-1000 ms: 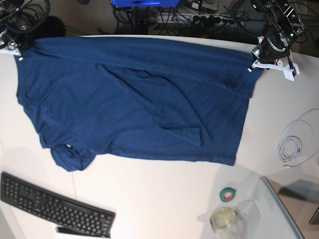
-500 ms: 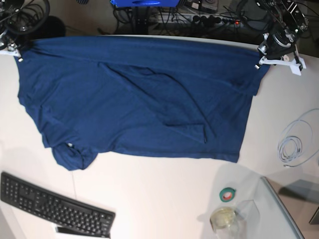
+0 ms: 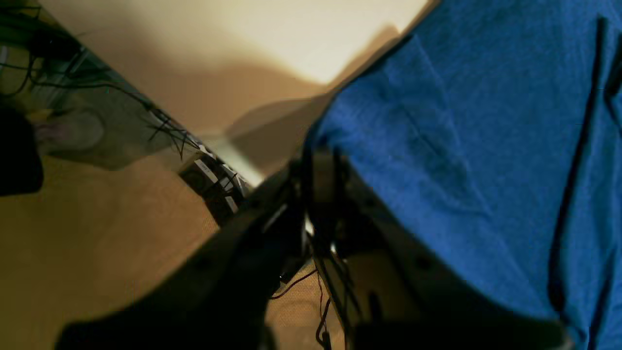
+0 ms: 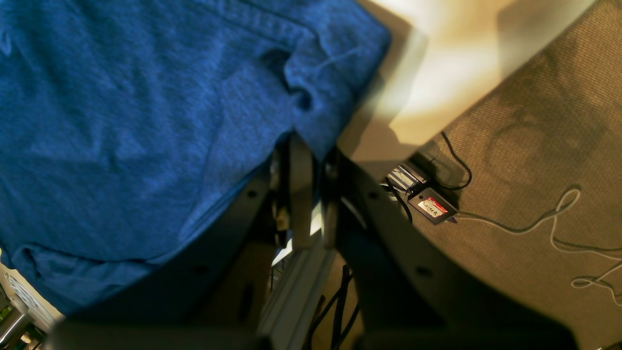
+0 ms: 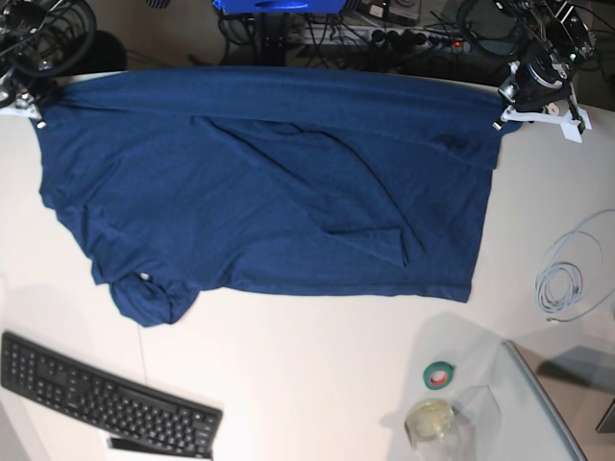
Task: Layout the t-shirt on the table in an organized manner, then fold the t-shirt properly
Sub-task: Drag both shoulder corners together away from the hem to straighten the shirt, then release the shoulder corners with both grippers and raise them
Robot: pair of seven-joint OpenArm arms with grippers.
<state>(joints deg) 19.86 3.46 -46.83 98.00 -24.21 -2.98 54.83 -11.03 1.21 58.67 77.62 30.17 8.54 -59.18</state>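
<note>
Navy t-shirt (image 5: 259,182) stretched across table (image 5: 307,375), far corners pinched by left pincer (image 5: 507,101) and right pincer (image 5: 34,104)

The t-shirt (image 5: 259,182) has been drawn toward the far edge of the desk (image 5: 317,384); its top hem now overhangs that edge. The lower hem sits farther from the keyboard (image 5: 106,394). The left gripper (image 5: 504,108) has moved back and outward, stretching that corner. The bunched sleeve shifted likewise.
</note>
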